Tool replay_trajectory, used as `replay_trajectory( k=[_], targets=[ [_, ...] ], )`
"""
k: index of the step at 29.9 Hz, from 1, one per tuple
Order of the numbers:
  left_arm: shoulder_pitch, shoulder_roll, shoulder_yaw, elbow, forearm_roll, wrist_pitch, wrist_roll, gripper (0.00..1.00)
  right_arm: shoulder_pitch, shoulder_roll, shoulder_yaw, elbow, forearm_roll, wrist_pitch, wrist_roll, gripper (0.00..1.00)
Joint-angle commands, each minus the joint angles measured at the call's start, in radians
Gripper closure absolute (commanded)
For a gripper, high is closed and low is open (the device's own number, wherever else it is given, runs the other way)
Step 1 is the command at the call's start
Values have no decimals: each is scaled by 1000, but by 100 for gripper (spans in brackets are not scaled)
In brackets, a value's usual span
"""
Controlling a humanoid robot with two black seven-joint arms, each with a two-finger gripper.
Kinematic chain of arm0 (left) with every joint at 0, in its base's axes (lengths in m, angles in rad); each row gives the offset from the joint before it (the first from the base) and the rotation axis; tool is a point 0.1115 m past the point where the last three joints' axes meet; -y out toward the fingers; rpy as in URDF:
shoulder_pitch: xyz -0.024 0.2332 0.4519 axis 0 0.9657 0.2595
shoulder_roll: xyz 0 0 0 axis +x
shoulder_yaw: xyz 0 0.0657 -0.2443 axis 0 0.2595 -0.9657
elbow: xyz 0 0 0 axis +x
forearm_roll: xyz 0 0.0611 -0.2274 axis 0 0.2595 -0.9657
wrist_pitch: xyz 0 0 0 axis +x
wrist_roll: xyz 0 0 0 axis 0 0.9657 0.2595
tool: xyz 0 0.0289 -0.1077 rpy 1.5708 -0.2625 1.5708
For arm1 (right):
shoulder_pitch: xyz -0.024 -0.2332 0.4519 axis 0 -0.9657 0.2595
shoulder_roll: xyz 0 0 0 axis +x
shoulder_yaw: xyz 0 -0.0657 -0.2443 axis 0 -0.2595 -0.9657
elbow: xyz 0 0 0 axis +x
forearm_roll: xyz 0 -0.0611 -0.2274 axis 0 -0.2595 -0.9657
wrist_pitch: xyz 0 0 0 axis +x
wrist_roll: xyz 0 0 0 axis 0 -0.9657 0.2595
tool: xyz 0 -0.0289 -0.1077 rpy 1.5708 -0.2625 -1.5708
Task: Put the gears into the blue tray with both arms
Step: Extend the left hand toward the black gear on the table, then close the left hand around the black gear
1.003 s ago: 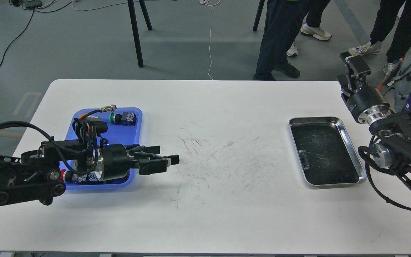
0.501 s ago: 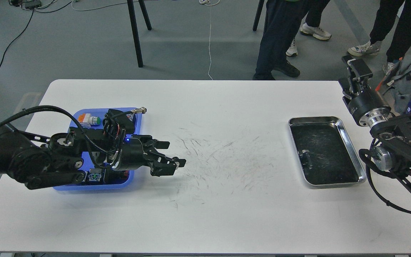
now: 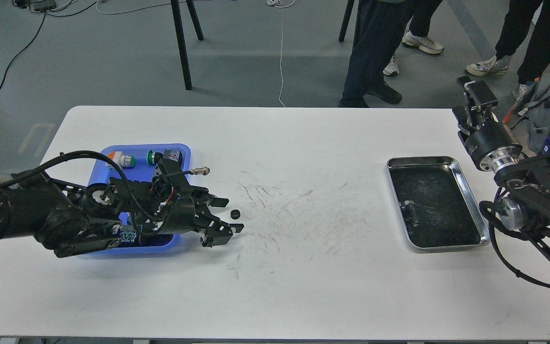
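Observation:
A single small black gear [image 3: 235, 213] lies on the white table just right of the blue tray [image 3: 183, 149]. My left gripper [image 3: 226, 218] reaches out over the tray's right rim, low at the table. It is open, one finger behind the gear and one in front, and the gear sits by the fingertips, not held. My left arm covers much of the tray. My right gripper [image 3: 475, 94] is raised past the table's right edge, pointing away; its fingers cannot be told apart.
Coloured push-button switches [image 3: 121, 160] lie in the blue tray's far part. A shiny steel tray [image 3: 421, 159] with a dark bottom sits at the right. People's legs [image 3: 375, 52] and chair legs stand beyond the table's far edge.
My left gripper has turned and dropped toward the table, pulling back slightly left. The gear, hidden before, now shows between its open fingers. My right arm has barely moved.

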Motion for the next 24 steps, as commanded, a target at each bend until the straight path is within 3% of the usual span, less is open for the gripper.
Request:
replay_trajectory(
  k=[1,21,24],
  targets=[
    [11,-9,-1,30,0,8,-1,25,1,2,0,0,-1,-1,0,15],
    [33,-43,-3,68,3,21,-4,45,-2,2,-9,0,-1,0,0,15],
    [37,-44,-1,82,5,21,-28,49,-2,2,-9,0,-1,0,0,15]
  ],
)
